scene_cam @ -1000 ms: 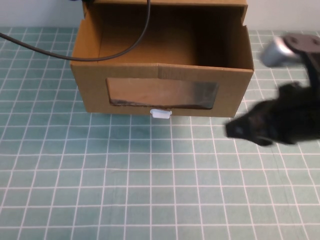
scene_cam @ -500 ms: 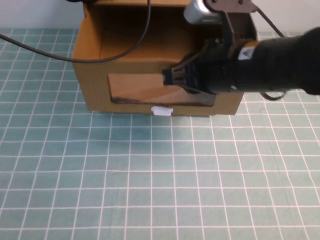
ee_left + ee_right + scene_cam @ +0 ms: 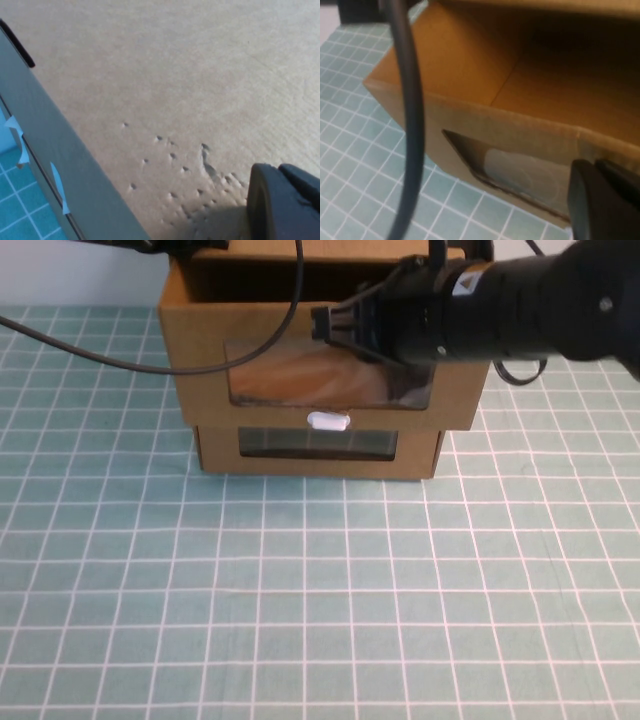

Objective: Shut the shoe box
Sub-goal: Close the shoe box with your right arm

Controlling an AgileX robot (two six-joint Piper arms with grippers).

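The shoe box [image 3: 200,360] is a brown cardboard drawer with a wide clear window [image 3: 300,375] and a white pull tab [image 3: 328,421] below it. Its dark inside still shows along the top behind the front wall. My right gripper [image 3: 324,326] is shut and lies against the upper right of the drawer's front wall, its black arm reaching in from the right. In the right wrist view the shut gripper [image 3: 595,170] sits at the front wall [image 3: 470,120] beside the window. My left gripper [image 3: 277,172] is shut over plain cardboard [image 3: 175,75]; it shows at the top left edge of the high view.
A narrower matching box [image 3: 215,445] with its own window sits under the drawer. A black cable [image 3: 180,362] hangs across the drawer's left front and shows in the right wrist view [image 3: 409,125]. The green gridded mat [image 3: 300,590] spreads in front.
My right arm swung in from the right onto the drawer front. The drawer slid back, and the narrower box beneath it came into sight.
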